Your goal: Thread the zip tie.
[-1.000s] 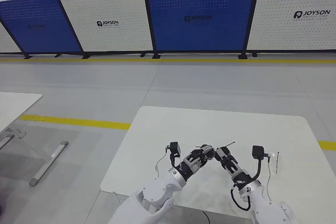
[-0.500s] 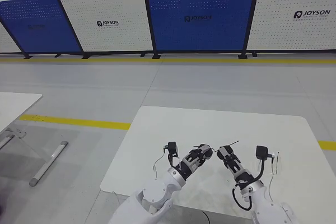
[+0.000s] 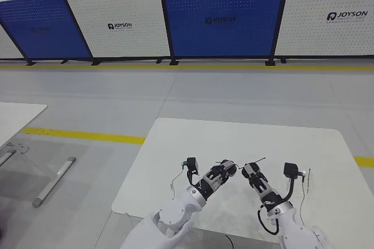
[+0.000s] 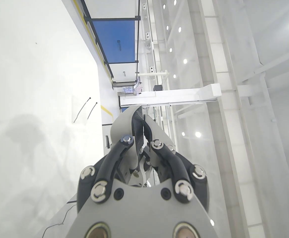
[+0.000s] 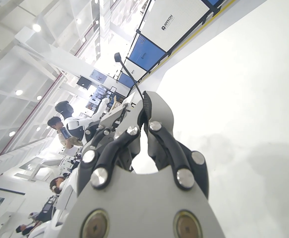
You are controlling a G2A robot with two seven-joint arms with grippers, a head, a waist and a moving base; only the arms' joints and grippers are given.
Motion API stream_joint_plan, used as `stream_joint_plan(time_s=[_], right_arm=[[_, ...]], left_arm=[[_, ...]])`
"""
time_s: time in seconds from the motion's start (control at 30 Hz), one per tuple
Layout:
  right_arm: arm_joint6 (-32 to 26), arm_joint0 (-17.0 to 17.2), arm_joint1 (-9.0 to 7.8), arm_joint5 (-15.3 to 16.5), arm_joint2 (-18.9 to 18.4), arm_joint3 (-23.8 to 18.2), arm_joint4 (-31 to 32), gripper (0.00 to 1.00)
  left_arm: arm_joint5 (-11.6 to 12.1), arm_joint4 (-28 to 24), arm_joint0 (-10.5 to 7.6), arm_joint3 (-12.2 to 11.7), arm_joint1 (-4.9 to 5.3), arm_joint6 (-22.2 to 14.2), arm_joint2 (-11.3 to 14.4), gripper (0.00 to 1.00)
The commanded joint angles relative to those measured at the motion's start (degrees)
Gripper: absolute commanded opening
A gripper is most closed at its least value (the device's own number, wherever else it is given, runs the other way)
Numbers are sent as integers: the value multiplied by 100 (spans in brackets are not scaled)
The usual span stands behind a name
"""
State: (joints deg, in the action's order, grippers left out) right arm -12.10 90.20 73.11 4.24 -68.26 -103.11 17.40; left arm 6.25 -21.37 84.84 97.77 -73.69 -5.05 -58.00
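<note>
Top view: the white matte table [image 3: 237, 134] is carrying both arms near its near edge. The right gripper [image 3: 249, 169] is pinching a thin black plastic zip tie [image 3: 257, 162], which is poking out toward the far right, off the tabletop. The left gripper [image 3: 228, 169] is sitting just left of it, tips almost meeting.

Left wrist view: the left gripper [image 4: 140, 117] is pressing its ribbed black pads [image 4: 137, 122] together, with a thin black zip tie between them. Two spare black zip ties [image 4: 83, 110] are lying flat on the table, well apart from both grippers.

Right wrist view: the right gripper [image 5: 144, 101] is clamping the strap low down. The strap is bowing slightly and the small boxy head is hanging free in the air.

Risk, as a judgement: the strap is looking slick, narrow and springy, so it could be swivelling in the pinch. The head slot is tiny, so a slightly off approach could be missing it or flicking the tie loose
</note>
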Motion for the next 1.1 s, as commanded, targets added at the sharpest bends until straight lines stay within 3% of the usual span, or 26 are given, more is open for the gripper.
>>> stream_joint_plan(time_s=[0.0, 0.6, 0.77, 1.07], right_arm=[[-14, -3, 0, -15, 8, 1, 5, 0], [-130, -44, -4, -5, -15, 30, -142, 0], [-108, -18, -9, 19, -33, -11, -125, 14], [-53, 30, -15, 54, -65, -68, -116, 15]], left_arm=[[-5, -4, 9, 9, 2, -20, -5, 0], [-43, 11, 48, 88, 7, -78, -26, 0], [-103, 27, 26, 101, 0, -86, 11, 0], [-124, 56, 13, 92, -5, -79, 32, 0]])
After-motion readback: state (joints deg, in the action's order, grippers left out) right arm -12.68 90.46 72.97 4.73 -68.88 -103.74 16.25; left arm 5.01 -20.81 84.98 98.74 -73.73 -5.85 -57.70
